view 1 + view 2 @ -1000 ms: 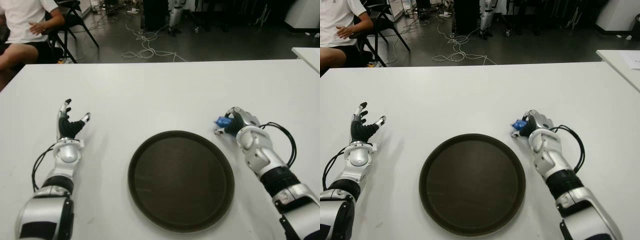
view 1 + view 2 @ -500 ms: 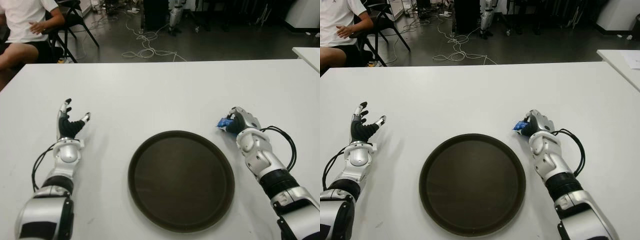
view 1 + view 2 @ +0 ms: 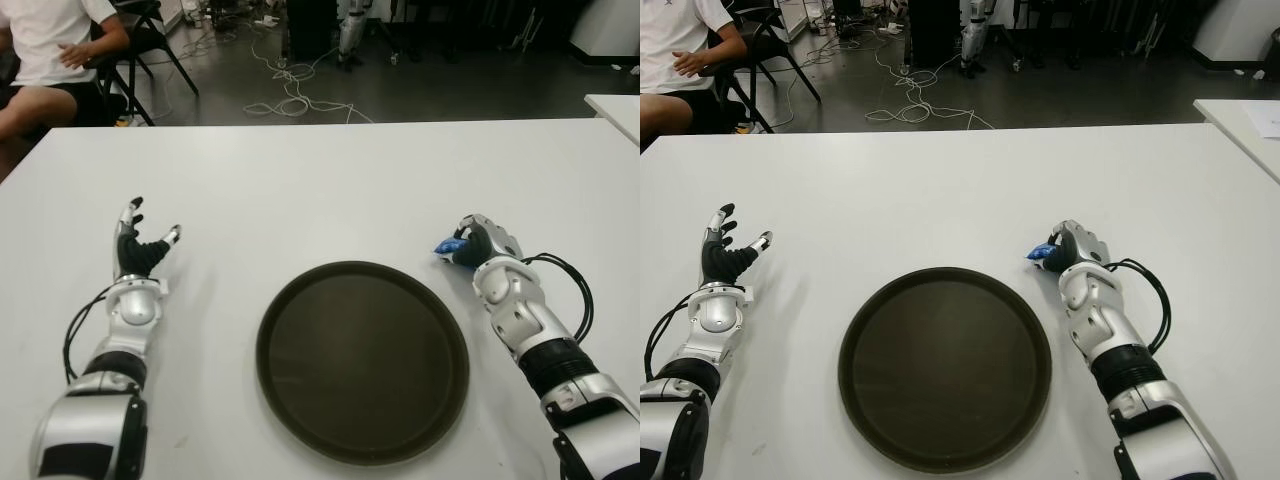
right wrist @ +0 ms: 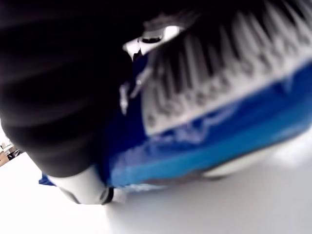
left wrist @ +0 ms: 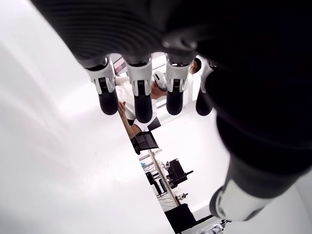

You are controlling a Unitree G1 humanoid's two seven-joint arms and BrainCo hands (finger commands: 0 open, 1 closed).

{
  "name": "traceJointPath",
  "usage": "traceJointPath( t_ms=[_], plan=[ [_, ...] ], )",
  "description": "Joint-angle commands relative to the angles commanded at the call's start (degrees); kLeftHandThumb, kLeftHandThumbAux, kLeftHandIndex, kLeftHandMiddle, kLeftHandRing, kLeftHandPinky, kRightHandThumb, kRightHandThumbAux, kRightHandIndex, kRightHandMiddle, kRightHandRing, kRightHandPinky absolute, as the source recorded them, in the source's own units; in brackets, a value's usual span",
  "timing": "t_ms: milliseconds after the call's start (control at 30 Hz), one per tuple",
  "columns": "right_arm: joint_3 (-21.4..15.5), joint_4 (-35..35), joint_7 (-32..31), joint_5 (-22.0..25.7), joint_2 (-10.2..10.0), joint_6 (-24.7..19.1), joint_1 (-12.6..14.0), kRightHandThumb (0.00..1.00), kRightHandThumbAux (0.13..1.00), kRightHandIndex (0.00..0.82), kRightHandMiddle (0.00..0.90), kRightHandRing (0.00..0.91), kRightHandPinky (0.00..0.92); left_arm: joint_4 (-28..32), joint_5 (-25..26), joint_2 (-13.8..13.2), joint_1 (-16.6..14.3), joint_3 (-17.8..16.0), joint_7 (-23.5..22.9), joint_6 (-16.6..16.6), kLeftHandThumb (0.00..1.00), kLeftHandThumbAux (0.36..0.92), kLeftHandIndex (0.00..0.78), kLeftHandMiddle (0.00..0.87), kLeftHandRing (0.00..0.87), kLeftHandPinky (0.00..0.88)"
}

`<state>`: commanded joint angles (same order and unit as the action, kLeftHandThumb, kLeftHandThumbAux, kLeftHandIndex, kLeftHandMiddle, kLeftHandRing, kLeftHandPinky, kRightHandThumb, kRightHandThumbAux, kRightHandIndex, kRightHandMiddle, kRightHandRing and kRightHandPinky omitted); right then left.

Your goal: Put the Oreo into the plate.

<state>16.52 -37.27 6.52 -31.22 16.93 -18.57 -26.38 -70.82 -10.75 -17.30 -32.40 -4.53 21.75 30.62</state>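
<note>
The blue Oreo packet (image 3: 446, 247) is held in my right hand (image 3: 470, 245), whose fingers are curled around it just past the upper right rim of the plate. The right wrist view fills with the blue wrapper (image 4: 219, 131) pressed under the dark fingers (image 4: 58, 97). A dark round plate (image 3: 362, 358) lies on the white table (image 3: 320, 180) in front of me, with nothing in it. My left hand (image 3: 139, 245) shows left of the plate, fingers spread upward and holding nothing.
A person in a white shirt (image 3: 45, 40) sits on a chair beyond the table's far left corner. Cables (image 3: 290, 95) lie on the floor behind the table. Another white table's corner (image 3: 615, 110) shows at far right.
My right hand with the Oreo packet has stayed in about the same place, near the plate's upper right rim. The left hand has not moved.
</note>
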Motion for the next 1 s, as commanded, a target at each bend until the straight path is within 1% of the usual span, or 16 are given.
traceJointPath(
  t_ms=[433,667,867,967,1000],
  plan=[
    [-0.5,-1.0,0.7,0.8,0.1,1.8,-0.1,0.322,0.819,0.684,0.814,0.820,0.814,0.1,0.4,0.3,-0.1,-0.3,0.1,-0.4,0.000,0.769,0.060,0.096,0.080,0.069],
    [-1.4,-1.3,0.9,1.8,-0.2,3.1,-0.3,0.316,0.828,0.702,0.816,0.819,0.814,-0.1,0.5,0.4,-0.2,-0.4,0.2,-0.4,0.000,0.766,0.073,0.117,0.099,0.086],
    [-2.1,-1.5,1.4,2.6,-0.5,4.3,-0.3,0.327,0.827,0.697,0.817,0.819,0.812,0.0,0.5,0.4,-0.1,-0.4,0.1,-0.1,0.000,0.771,0.074,0.116,0.097,0.077],
    [-3.0,-1.5,1.6,4.0,-0.8,5.8,-0.4,0.333,0.827,0.693,0.814,0.817,0.809,0.1,0.6,0.5,-0.1,-0.5,-0.1,0.1,0.000,0.777,0.074,0.117,0.097,0.076],
    [-3.6,-1.5,1.8,4.8,-1.0,7.0,-0.3,0.334,0.829,0.691,0.812,0.815,0.806,0.1,0.7,0.5,-0.1,-0.5,-0.1,0.1,0.000,0.779,0.074,0.118,0.099,0.078]
  ],
)
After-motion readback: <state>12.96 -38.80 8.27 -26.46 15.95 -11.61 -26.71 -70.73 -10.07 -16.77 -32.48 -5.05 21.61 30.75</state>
